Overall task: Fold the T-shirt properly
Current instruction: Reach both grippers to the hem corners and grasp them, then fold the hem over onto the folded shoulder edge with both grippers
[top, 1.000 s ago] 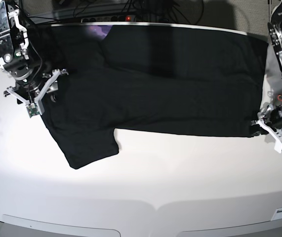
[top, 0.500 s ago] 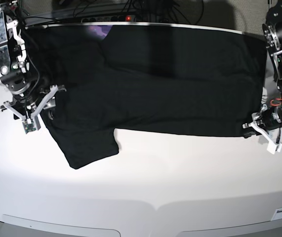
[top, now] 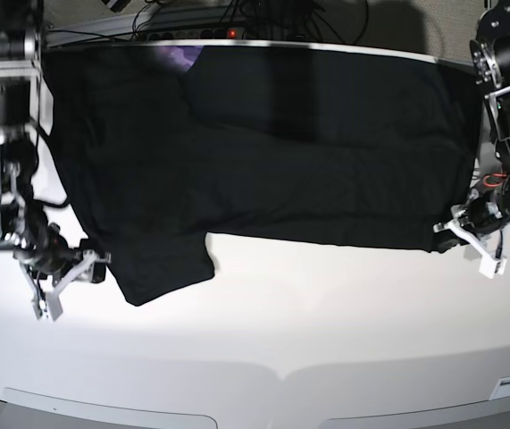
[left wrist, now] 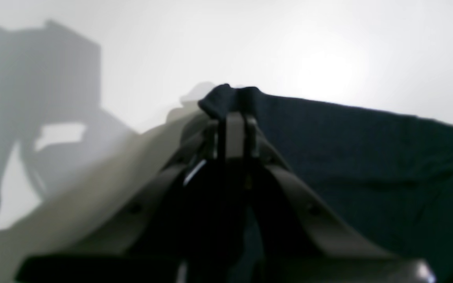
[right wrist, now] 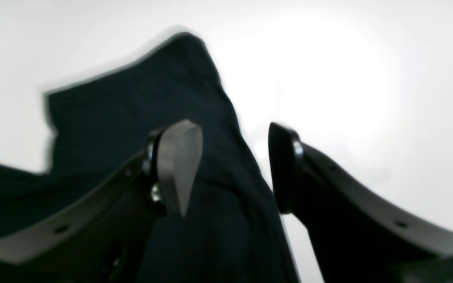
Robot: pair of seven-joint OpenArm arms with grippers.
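Observation:
The black T-shirt (top: pixel 272 152) lies spread flat across the white table, plain side up. A bit of purple print (top: pixel 177 57) shows at its back edge, and one sleeve (top: pixel 161 268) points toward the front left. My left gripper (top: pixel 445 234) is at the shirt's front right corner. In the left wrist view it (left wrist: pixel 232 118) is shut on that corner of the cloth (left wrist: pixel 226 96). My right gripper (top: pixel 94 265) is beside the sleeve's left edge. In the right wrist view it (right wrist: pixel 230 169) is open, with the sleeve cloth (right wrist: pixel 132 118) lying between and under its fingers.
The white table (top: pixel 281 331) stretches bare toward the front edge. A power strip and cables (top: pixel 228 31) run behind the table's back edge. Both arm bases stand at the back corners, left (top: pixel 4 54) and right (top: pixel 509 54).
My right gripper has moved from the shirt's shoulder down toward the front, to the sleeve's left edge. My left gripper has shifted slightly left at the front right corner.

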